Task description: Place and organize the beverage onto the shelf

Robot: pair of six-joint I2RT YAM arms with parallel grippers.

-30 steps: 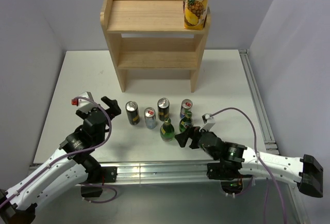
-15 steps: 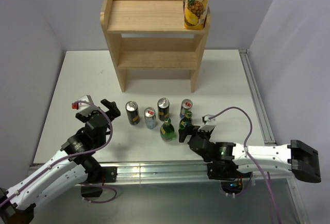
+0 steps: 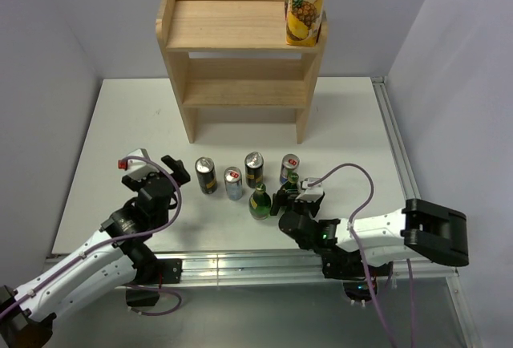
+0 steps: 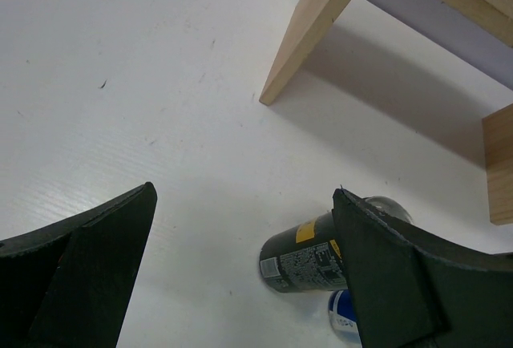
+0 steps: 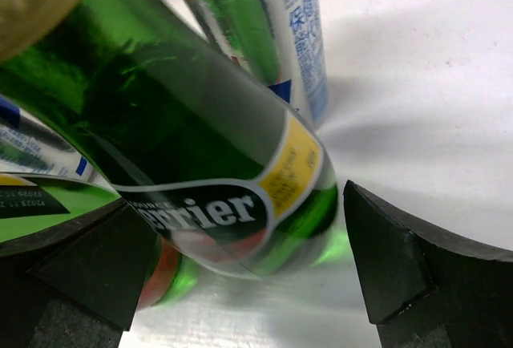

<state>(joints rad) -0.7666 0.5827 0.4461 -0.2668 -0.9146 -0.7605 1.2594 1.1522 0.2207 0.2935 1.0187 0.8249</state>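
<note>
The light-wood shelf (image 3: 240, 39) stands at the back. Six drinks stand on the table in front of it: two black-gold cans (image 3: 206, 176) (image 3: 254, 169), two silver-blue cans (image 3: 233, 184) (image 3: 289, 167) and two green bottles (image 3: 259, 201) (image 3: 289, 184). My right gripper (image 3: 288, 201) is open with the right green bottle (image 5: 200, 147) between its fingers, with a gap on the right side. A silver-blue can (image 5: 268, 35) stands just behind it. My left gripper (image 3: 173, 168) is open and empty, left of a black-gold can (image 4: 321, 256).
A tall yellow pineapple juice carton (image 3: 307, 3) stands on the shelf's top right corner. A shelf leg (image 4: 313, 31) shows ahead in the left wrist view. A metal rail (image 3: 240, 266) runs along the table's near edge.
My right gripper has moved forward until its open fingers straddle the right green bottle. My left gripper has barely moved.
</note>
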